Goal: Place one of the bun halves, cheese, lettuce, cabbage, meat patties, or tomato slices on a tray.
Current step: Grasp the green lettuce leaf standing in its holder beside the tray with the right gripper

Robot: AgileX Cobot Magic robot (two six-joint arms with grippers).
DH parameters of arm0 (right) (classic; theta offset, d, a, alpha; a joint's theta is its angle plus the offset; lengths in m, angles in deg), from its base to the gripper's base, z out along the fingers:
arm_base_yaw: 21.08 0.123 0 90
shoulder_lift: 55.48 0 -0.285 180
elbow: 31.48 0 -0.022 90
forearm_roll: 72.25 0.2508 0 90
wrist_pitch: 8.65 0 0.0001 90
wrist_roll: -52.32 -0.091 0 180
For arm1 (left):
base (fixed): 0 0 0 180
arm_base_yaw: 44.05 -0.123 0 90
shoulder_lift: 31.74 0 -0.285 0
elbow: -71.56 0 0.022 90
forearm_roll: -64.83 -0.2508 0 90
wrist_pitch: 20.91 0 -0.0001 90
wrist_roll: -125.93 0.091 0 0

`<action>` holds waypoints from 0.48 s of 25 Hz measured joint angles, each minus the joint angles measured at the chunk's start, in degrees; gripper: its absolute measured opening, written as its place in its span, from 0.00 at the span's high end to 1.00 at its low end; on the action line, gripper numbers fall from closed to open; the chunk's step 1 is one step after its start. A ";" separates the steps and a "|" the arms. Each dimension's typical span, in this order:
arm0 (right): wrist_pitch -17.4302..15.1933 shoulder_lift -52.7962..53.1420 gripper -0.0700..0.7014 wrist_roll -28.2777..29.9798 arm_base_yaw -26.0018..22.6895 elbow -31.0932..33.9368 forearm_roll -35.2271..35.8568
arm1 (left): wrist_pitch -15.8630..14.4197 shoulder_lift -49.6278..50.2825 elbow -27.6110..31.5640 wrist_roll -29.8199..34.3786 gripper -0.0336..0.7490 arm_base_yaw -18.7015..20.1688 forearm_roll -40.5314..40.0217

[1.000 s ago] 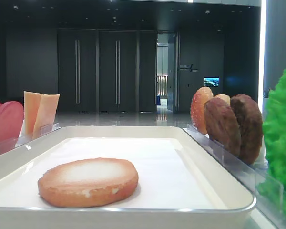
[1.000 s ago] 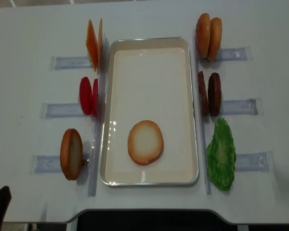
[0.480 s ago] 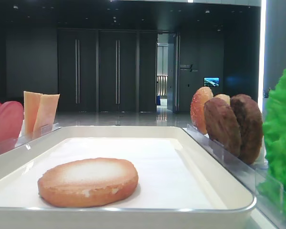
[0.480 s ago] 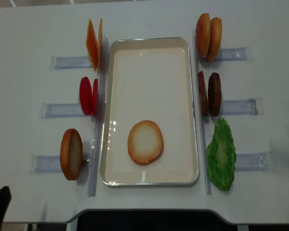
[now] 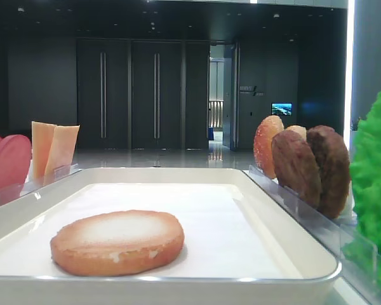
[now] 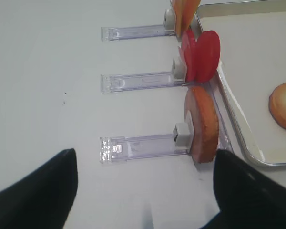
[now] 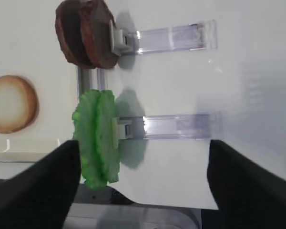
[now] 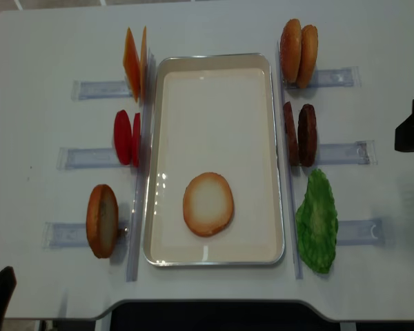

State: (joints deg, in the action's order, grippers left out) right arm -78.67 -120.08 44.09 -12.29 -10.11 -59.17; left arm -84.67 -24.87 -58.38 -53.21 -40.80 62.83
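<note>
White table (image 8: 48, 41) carries your large white rectangular tray (image 8: 214, 61), one round toasted bun half (image 8: 208, 203) lying flat inside. Your right wrist view shows the right pincer (image 7: 138, 183), jaws apart, empty, above the thin ruffled green lettuce leaf (image 7: 97, 137) upright in its clear plastic holder (image 7: 176, 126). Left pincer (image 6: 145, 191): likewise apart, empty.

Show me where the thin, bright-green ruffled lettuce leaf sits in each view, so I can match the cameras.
Low exterior high view: far right edge, cropped, lettuce.
Overhead exterior high view: lower right, just outside the large white tray.
Right wrist view: lower left of centre, edge-on in a clear plastic holder.
Left wrist view: not in it.
Shared landmark: the round toasted bun half lying flat on the tray.
</note>
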 joint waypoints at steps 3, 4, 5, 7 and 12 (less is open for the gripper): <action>0.00 -0.84 0.23 -5.40 7.22 0.00 -2.07 | 0.00 0.00 0.00 0.00 0.07 0.00 0.00; 0.00 -1.13 0.23 -7.07 9.84 0.00 -2.76 | 0.00 0.00 0.00 0.00 0.07 0.00 0.00; 0.00 -1.45 0.23 -9.06 11.96 0.00 -3.66 | 0.00 0.00 0.00 0.00 0.07 0.00 0.00; 0.00 -2.14 0.23 -13.10 16.75 0.00 -6.04 | 0.00 0.00 0.00 0.00 0.07 0.00 0.00; 0.98 -5.09 0.23 -20.99 24.97 0.00 -10.89 | 0.00 0.00 0.00 0.00 0.07 0.00 0.00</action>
State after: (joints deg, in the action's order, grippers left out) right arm -77.69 -125.17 23.10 12.69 -10.11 -70.06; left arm -84.67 -24.87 -58.38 -53.21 -40.80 62.83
